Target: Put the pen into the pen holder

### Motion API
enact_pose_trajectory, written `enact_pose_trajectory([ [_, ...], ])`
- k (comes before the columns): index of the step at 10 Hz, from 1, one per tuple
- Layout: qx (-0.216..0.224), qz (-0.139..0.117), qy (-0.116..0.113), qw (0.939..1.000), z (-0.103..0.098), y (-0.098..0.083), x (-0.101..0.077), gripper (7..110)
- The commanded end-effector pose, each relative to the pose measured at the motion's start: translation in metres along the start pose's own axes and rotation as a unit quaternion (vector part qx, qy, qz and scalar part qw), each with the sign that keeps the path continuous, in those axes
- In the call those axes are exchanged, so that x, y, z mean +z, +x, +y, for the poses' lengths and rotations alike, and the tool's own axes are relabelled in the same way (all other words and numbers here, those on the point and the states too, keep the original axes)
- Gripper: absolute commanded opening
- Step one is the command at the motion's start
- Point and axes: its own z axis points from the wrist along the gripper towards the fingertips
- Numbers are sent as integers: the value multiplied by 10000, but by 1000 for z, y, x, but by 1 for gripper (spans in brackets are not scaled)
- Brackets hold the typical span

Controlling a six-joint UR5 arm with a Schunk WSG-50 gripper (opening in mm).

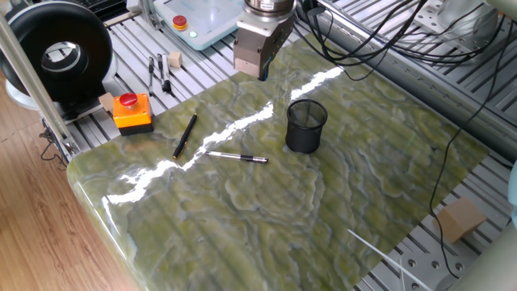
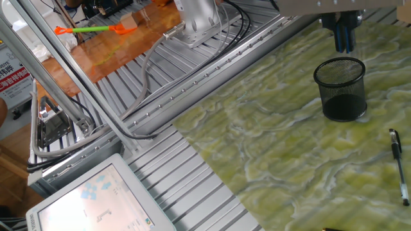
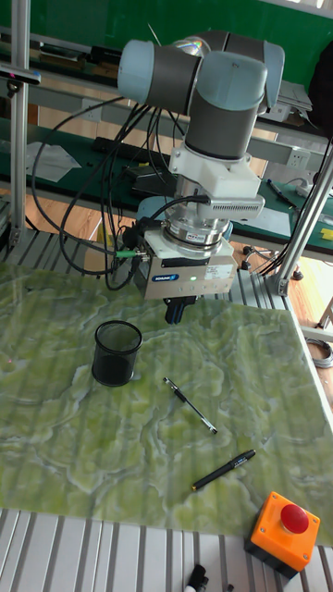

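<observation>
- The worktop (image 1: 266, 210) is a glossy green marble-patterned slab with a bright streak of glare across it, set on a frame of ribbed aluminium rails; wood flooring shows along one side in one fixed view.
- Around it: an orange box with a red button (image 1: 132, 111) just off the slab's edge, a black reel (image 1: 56, 50), a cardboard block (image 1: 460, 218), loose black cables, and a white touchscreen (image 2: 96, 199) low in the other fixed view.
- The pen (image 1: 236, 157) – slim, silver-grey with dark ends – lies flat on the slab, near the pen holder (image 1: 305, 126) but apart from it.
- The holder, a black wire-mesh cup, stands upright; nothing can be seen inside it.
- A black pen (image 1: 185, 134) lies on the pen's far side from the cup, not touching it.
- The tool (image 3: 176, 313) hangs above the slab's rear edge, well apart from the pen and holding nothing.
- Its fingers show close together as a dark stub; whether they are fully closed I cannot tell.
- In the other fixed view the pen (image 2: 398, 165) is cut off at the frame edge, and the tool's body is cropped at the top.
</observation>
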Motion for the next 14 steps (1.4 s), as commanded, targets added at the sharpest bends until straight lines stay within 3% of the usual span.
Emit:
enact_pose_trajectory([
  [1, 15, -72, -32, 10000, 1, -3, -1, 7],
  [2, 20, -419, 13, 9991, -1, -21, -2, 7],
  [4, 127, -930, -292, 9952, 13, -46, -6, 7],
  [5, 88, -763, -121, 9970, 5, -38, -4, 7],
  [6, 206, -719, -394, 9964, 18, -36, -5, 7],
  [9, 159, -725, -545, 9958, 26, -36, -5, 7],
  [11, 327, -460, -403, 9976, 19, -23, -3, 7],
  [14, 299, -400, -327, 9982, 15, -20, -3, 7],
])
